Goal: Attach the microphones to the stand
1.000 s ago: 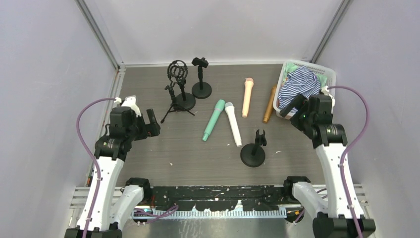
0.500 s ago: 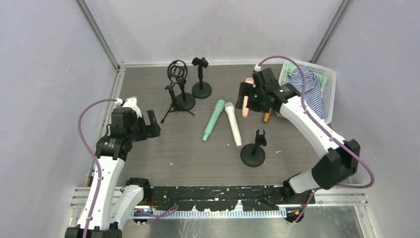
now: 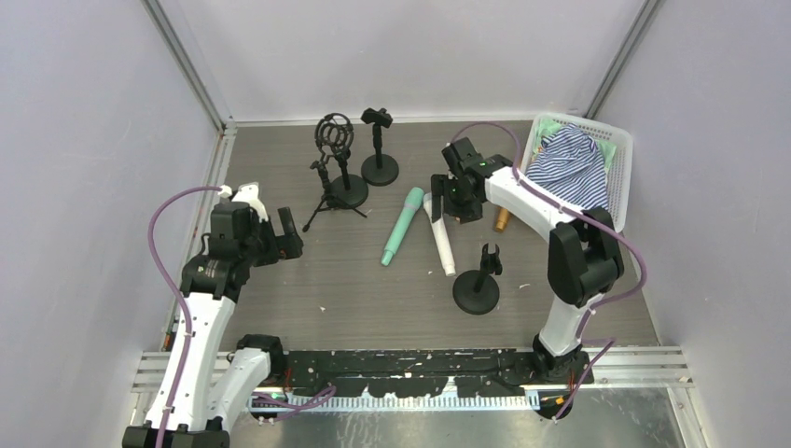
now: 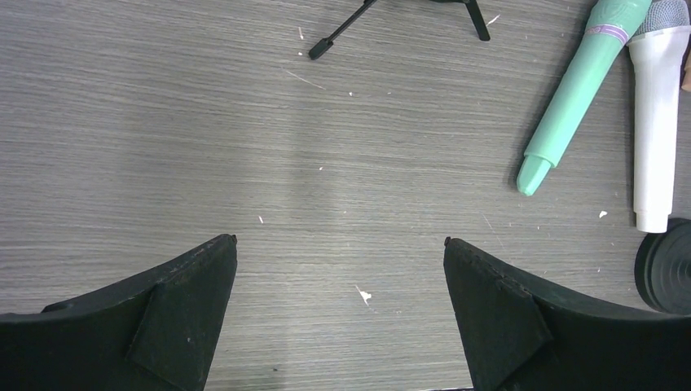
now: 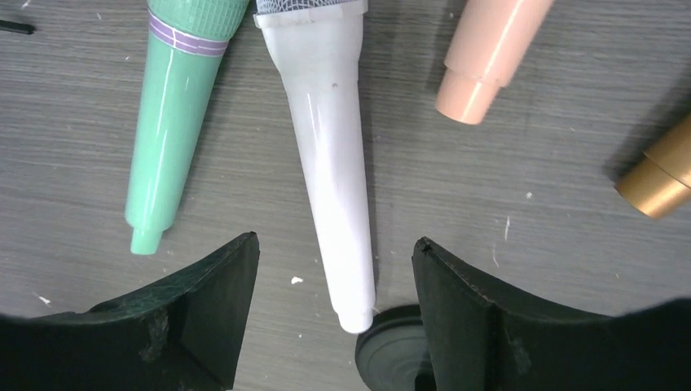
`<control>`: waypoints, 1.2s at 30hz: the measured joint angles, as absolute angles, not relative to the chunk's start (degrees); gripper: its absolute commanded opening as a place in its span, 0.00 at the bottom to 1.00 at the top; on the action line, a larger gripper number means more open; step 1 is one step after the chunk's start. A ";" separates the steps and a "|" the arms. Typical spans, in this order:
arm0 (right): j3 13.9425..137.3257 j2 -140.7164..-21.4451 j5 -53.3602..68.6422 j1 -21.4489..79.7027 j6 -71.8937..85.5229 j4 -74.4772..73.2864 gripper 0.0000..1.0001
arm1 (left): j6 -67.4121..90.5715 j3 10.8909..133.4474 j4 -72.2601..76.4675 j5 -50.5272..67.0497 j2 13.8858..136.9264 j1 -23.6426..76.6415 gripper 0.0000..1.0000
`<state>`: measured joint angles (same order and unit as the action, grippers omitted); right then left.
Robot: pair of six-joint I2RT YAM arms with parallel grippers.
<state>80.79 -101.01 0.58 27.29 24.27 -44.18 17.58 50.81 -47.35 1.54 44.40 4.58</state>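
Observation:
Four microphones lie mid-table. The mint green one [image 3: 401,226] and the white one [image 3: 440,238] sit side by side. The peach-pink one [image 5: 489,57] and golden-brown one [image 5: 664,179] show their tail ends in the right wrist view. My right gripper [image 3: 448,201] is open above the white microphone [image 5: 334,155], its fingers either side of the tail end [image 5: 336,244]. A black round-base stand [image 3: 478,280] stands just in front. My left gripper [image 3: 284,233] is open and empty over bare table [image 4: 341,240].
A tripod stand, a round-base stand with a shock mount [image 3: 334,154] and another round-base stand [image 3: 379,149] stand at the back left. A white basket [image 3: 616,140] with striped cloth [image 3: 564,163] is at the back right. Walls close in on three sides.
My right arm has swung left from the basket across the golden-brown and peach-pink microphones to hover over the white one. The left arm has not moved.

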 measured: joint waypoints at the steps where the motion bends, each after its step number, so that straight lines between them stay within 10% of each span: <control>1: 80.79 -101.78 0.60 27.42 24.08 -43.66 0.73 | 17.58 50.81 -47.35 1.58 44.40 4.58 1.00; 25: 83.70 -116.42 -5.54 29.19 20.78 -34.15 0.67 | 17.56 50.74 -46.98 3.09 45.41 4.58 1.00; 36: 84.64 -117.80 -8.49 30.37 19.90 -32.93 0.34 | 17.65 50.46 -46.94 2.92 45.41 4.58 1.00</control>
<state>84.64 -117.80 -8.49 30.37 19.90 -32.93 17.65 50.46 -46.94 2.92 45.41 4.58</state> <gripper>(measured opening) 0.434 0.996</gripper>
